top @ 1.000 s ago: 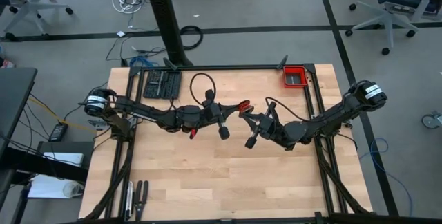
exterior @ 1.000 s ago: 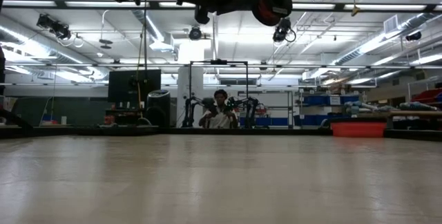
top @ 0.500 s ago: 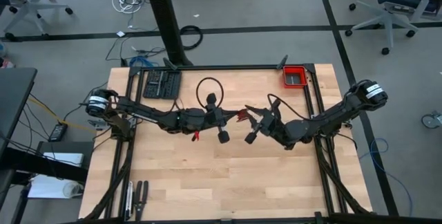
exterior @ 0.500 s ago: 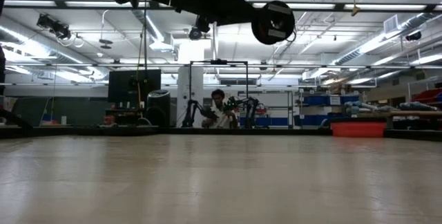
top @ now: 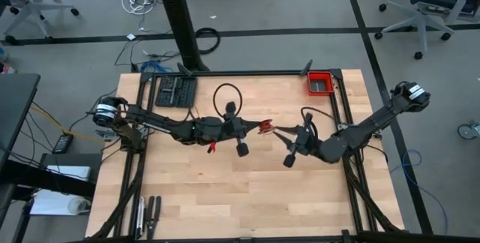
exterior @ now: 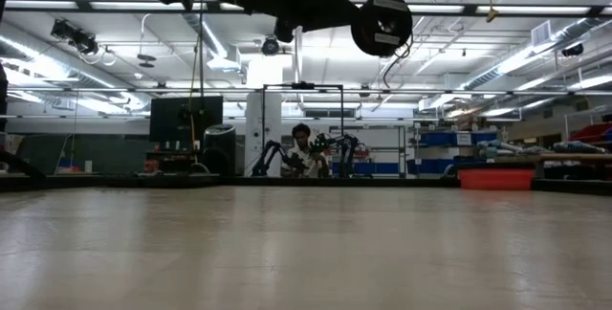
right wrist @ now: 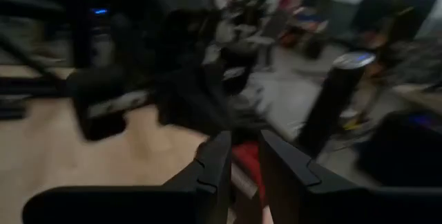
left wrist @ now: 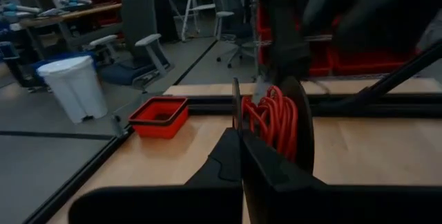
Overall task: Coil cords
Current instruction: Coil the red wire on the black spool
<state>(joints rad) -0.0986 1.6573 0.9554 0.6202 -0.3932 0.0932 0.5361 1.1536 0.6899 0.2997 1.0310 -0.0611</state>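
- The cords [left wrist: 275, 120], a bright red coiled bundle, hang above the table [top: 225, 190] centre, held by the left gripper [top: 260, 127], whose fingers are clamped on the rim of the cords' dark spool.
- The right gripper [top: 279, 132] sits just beside the bundle, fingers narrowly parted and empty.
- Risk: loops could slip from the spool and unravel if the bundle gets bumped.
- Compared with a second ago, the right gripper has backed away from the bundle.

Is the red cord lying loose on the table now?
No, the red cord sits as a coiled bundle on a spool whose rim is gripped between the left gripper's fingers, above the table.
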